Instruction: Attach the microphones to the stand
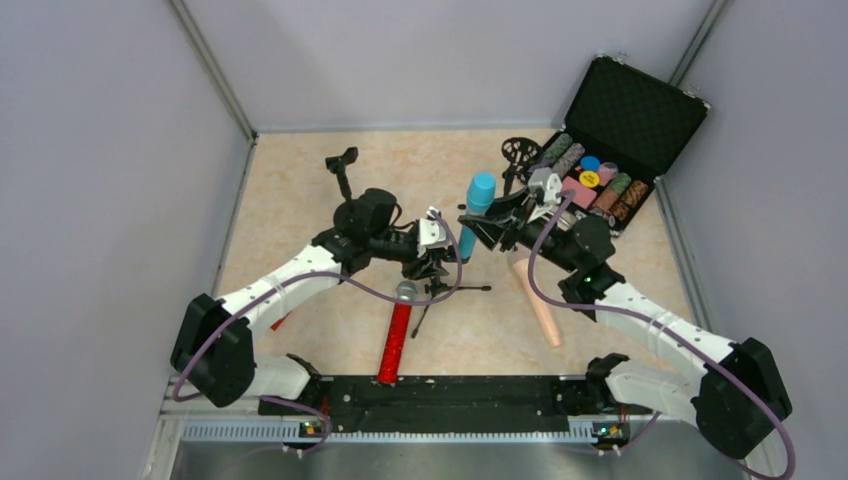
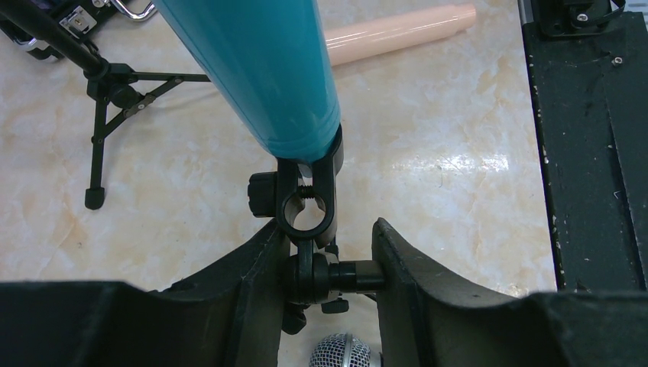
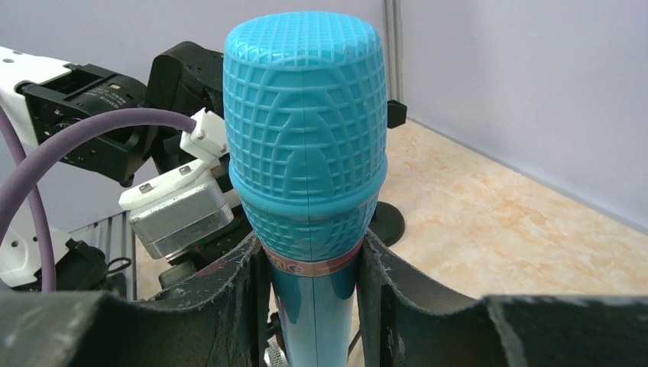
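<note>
Jaws clamped on both arms: right gripper (image 3: pixel 309 264) on the teal microphone (image 3: pixel 306 130) below its head, left gripper (image 2: pixel 327 264) on the stand clip (image 2: pixel 306 202).
Teal base meets the clip; red microphone (image 1: pixel 396 340) and peach microphone (image 1: pixel 538 302) lie on the table (image 1: pixel 300 180).

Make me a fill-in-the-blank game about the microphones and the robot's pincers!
1. The right pincer holds the teal-blue microphone just below its ____.
2. The left pincer is shut on the ____ stand clamp.
3. The glittery red microphone has a ____ mesh head.
4. The case has its lid ____.
Missing words: head; black; silver; open.
</note>
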Action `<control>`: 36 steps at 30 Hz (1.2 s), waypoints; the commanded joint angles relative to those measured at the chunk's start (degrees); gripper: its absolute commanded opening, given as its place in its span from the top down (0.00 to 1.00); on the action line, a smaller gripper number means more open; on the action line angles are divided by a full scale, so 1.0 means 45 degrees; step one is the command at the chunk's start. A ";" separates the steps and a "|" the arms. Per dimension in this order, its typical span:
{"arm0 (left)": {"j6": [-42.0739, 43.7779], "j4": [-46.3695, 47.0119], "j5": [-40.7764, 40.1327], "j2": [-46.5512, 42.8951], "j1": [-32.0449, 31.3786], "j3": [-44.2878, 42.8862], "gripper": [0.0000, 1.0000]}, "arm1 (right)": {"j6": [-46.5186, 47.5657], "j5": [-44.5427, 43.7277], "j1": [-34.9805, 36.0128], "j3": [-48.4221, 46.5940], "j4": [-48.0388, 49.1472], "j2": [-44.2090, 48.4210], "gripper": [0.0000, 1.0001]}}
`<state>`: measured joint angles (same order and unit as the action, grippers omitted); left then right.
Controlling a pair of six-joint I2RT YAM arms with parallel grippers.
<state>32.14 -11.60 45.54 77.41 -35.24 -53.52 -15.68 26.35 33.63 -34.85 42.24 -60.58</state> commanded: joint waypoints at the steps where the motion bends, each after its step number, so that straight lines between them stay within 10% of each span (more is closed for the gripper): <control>1: 0.0160 0.0118 0.0261 0.0170 -0.0111 -0.0334 1.00 | 0.0837 -0.0347 0.0236 0.0337 -0.0626 -0.0363 1.00; 36: 0.0017 0.0057 0.0166 0.0266 -0.0108 -0.0431 1.00 | 0.1583 -0.1098 0.0866 0.2320 0.0460 -0.1301 1.00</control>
<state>31.66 -11.68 45.30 77.54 -35.24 -53.67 -12.56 21.02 36.53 -28.12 56.38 -63.09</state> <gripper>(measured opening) 0.462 0.388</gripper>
